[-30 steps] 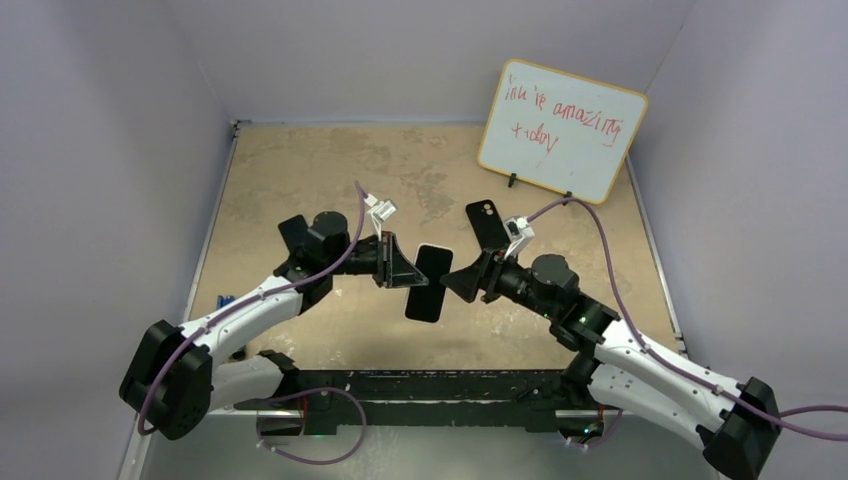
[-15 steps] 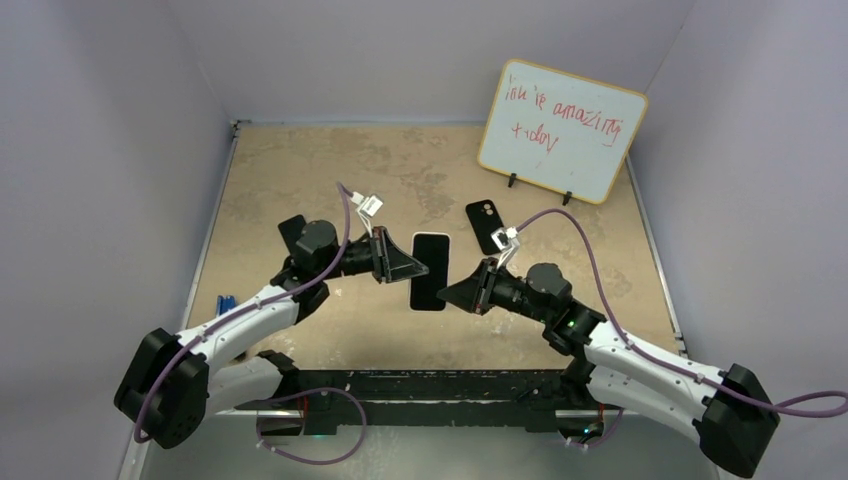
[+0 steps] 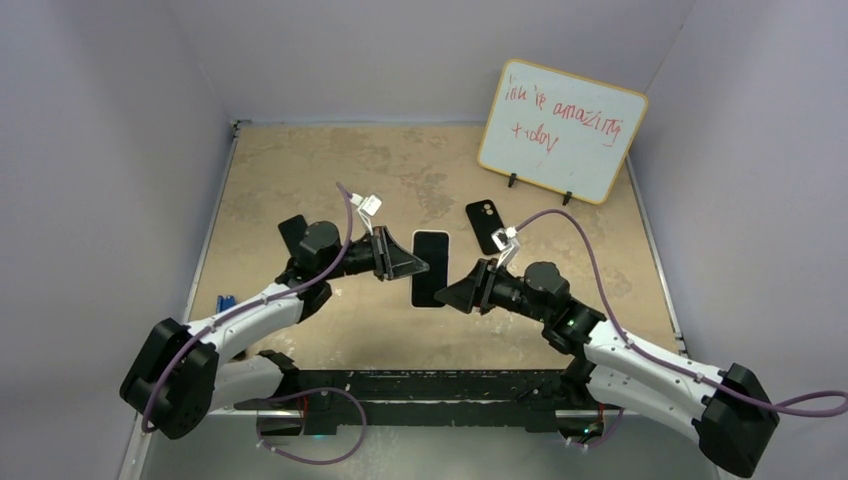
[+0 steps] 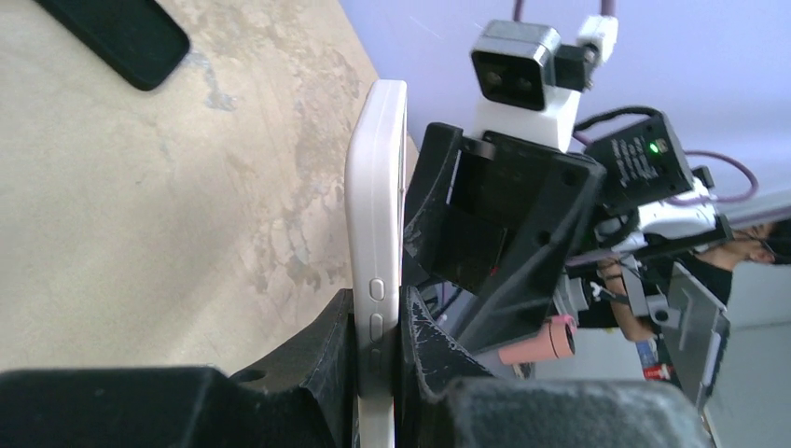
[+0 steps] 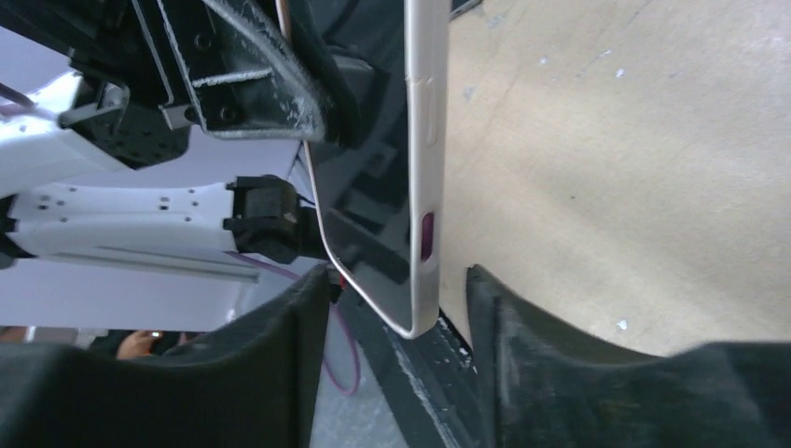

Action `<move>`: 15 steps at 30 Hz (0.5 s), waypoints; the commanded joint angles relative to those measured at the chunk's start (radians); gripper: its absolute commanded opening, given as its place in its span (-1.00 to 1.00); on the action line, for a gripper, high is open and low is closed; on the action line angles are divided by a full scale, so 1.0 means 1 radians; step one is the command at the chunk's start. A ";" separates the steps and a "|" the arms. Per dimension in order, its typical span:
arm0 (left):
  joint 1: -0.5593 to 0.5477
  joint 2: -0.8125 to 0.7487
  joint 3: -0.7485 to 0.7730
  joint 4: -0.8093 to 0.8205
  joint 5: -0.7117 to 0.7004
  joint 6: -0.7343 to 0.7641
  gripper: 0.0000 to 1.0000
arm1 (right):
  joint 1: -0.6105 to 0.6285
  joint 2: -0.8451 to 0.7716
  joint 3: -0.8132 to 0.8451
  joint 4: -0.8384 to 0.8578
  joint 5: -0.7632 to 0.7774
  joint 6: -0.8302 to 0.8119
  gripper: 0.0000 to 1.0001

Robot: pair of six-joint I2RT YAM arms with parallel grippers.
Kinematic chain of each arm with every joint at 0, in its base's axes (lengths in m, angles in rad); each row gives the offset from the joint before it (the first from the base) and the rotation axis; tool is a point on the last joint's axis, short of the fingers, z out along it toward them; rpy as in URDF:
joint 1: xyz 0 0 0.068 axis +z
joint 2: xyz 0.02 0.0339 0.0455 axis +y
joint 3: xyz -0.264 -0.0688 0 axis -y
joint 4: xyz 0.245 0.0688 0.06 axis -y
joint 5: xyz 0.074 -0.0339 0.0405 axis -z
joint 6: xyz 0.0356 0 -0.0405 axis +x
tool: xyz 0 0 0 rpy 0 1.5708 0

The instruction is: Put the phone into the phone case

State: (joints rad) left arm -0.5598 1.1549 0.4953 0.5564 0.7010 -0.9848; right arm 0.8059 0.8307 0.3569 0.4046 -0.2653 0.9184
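Desk: tan and mottled (image 3: 300, 170), boxed in by pale lilac walls. Both arm bases sit at my near edge, so all the work happens out in front of them.
Left hand: my left hand (image 3: 418, 268) is clenched on the phone (image 3: 433, 250), its fingers (image 4: 317, 345) pinching one long edge near the side buttons. I hold the phone up off the desk, with the dark screen turned toward the overhead camera, so its lower end stays free for the other arm.
Right hand: my right hand (image 5: 392, 280) is released. Its fingers (image 5: 522, 355) stand on either side of the phone's lower end, and the wrist view shows a sliver of gap at each face, so it straddles without pinching. I read this as lining up a second grip, since one edge pinch gives poor control for pressing a phone into a shell.
Phone: it hangs between the two hands, carried by the left hand alone, and it is not in the case.
Phone case: the black phone case (image 3: 487, 226) lies flat on the desk beyond the right hand, camera cutout at its far end. It is apart from the phone and both hands. I cannot tell whether its open side faces up.
Whiteboard: the whiteboard (image 3: 560, 130) is propped at the far right corner with red scribble on it, and plays no part in the job.
Stage: early, by my judgement, as the phone is not yet over the case.
Risk: if the left hand lets go before the right closes, the phone drops.
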 commanded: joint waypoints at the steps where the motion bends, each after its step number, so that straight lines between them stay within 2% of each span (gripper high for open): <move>1: 0.012 0.020 0.019 0.027 -0.078 0.007 -1.00 | 0.004 -0.037 0.053 -0.089 0.065 -0.029 0.33; 4: 0.031 0.062 0.023 0.018 -0.095 0.014 -1.00 | 0.004 -0.093 0.050 -0.143 0.104 -0.038 0.70; 7: 0.066 0.138 0.078 -0.107 -0.125 0.049 -1.00 | 0.004 -0.145 0.048 -0.193 0.137 -0.044 0.97; 15: 0.158 0.385 0.241 -0.182 -0.111 0.112 -1.00 | 0.005 -0.209 0.068 -0.313 0.191 -0.079 0.98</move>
State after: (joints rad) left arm -0.4297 1.4818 0.6144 0.3698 0.5877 -0.9253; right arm 0.8066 0.6380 0.3870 0.1528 -0.1196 0.8726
